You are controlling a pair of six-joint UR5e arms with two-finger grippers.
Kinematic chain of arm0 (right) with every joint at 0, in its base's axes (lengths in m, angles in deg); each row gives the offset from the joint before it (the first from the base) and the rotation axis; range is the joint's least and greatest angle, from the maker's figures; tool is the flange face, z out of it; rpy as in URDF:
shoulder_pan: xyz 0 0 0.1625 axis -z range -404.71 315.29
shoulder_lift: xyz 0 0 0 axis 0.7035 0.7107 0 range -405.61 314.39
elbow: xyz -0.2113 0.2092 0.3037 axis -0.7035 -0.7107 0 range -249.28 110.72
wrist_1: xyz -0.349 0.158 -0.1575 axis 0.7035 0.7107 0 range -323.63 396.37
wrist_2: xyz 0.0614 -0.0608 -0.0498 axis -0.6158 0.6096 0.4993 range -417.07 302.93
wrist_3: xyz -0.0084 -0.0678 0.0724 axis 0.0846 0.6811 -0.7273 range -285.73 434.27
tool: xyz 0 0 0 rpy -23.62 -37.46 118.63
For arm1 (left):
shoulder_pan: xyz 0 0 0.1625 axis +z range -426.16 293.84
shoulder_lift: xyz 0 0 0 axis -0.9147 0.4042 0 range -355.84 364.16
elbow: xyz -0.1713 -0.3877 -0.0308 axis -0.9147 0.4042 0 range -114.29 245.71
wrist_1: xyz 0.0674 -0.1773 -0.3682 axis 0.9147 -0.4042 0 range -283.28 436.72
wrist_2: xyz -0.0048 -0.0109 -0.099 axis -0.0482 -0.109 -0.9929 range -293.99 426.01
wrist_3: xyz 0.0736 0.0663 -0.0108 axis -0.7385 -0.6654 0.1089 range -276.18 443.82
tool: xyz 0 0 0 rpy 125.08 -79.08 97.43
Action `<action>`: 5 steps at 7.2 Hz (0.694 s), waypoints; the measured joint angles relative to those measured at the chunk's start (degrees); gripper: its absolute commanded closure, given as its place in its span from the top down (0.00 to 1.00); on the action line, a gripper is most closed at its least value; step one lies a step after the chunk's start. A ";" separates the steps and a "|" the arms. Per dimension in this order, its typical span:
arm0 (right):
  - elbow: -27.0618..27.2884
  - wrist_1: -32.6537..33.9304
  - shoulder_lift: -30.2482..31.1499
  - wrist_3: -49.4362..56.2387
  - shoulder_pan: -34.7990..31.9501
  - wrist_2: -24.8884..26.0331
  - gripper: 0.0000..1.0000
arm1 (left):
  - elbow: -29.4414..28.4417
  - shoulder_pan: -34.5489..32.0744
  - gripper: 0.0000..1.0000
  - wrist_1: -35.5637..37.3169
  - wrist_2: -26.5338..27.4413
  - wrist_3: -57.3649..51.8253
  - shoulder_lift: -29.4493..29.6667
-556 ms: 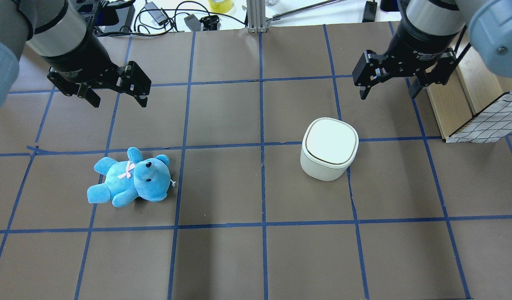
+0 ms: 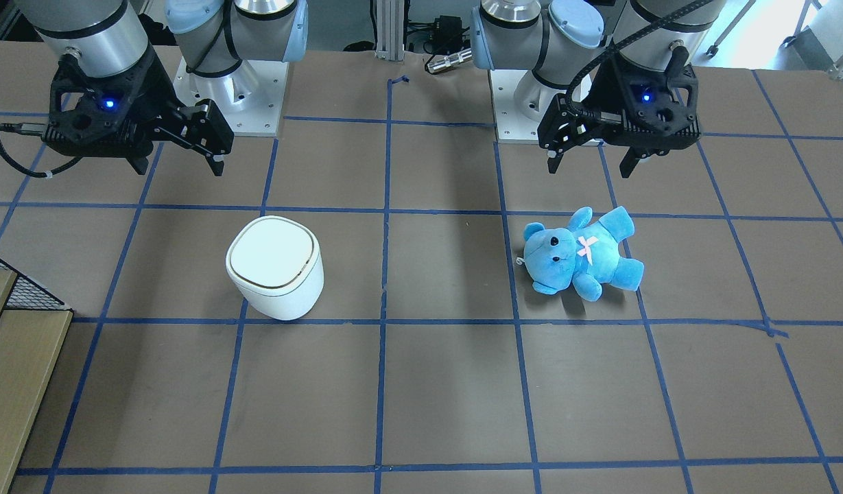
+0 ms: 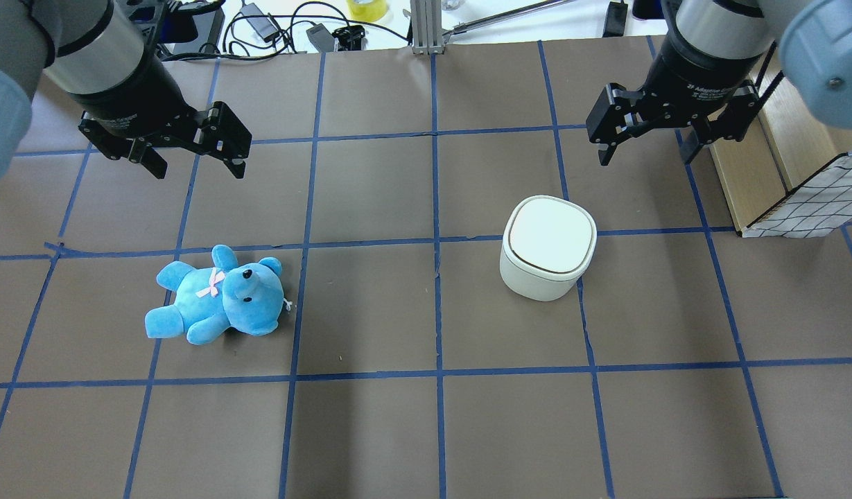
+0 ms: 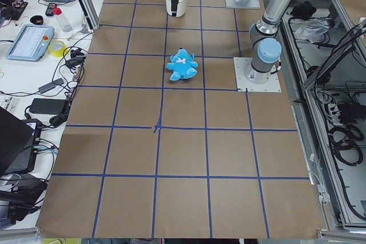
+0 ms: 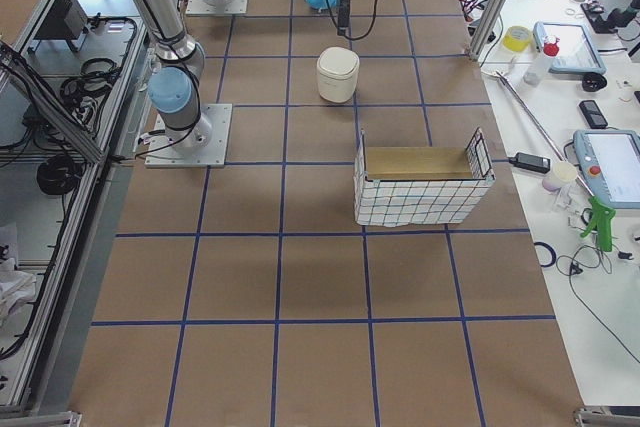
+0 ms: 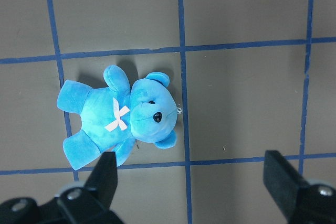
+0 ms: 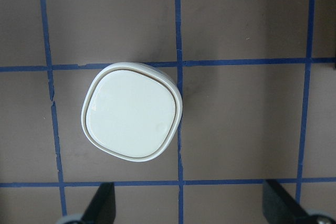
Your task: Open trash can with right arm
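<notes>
The white trash can (image 3: 548, 246) stands on the brown mat with its flat lid shut; it also shows in the front view (image 2: 276, 267) and the right wrist view (image 7: 131, 116). My right gripper (image 3: 646, 158) is open and empty, high above the mat, behind and to the right of the can, apart from it. In the front view it (image 2: 180, 165) hangs behind the can. The blue plush bear (image 3: 218, 298) lies on its back on the left. My left gripper (image 3: 198, 168) is open and empty above the mat behind the bear (image 6: 123, 116).
A wire-mesh basket with a cardboard liner (image 3: 807, 201) stands at the mat's right edge, close beside my right arm; it also shows in the right side view (image 5: 420, 182). Cables and tools (image 3: 273, 28) lie beyond the mat's far edge.
</notes>
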 measured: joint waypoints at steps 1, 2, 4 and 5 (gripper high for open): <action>0.00 0.00 0.00 0.00 0.00 0.00 1.00 | 0.00 0.00 1.00 0.00 0.00 0.00 0.00; 0.00 0.00 -0.01 -0.01 0.00 0.00 1.00 | 0.00 0.00 1.00 0.00 0.00 0.00 0.00; -0.03 0.00 -0.03 -0.26 -0.02 -0.05 1.00 | 0.00 0.00 1.00 0.00 0.00 0.00 0.00; -0.05 0.00 0.05 -0.69 -0.09 -0.12 1.00 | 0.00 0.00 1.00 0.00 -0.02 0.00 0.00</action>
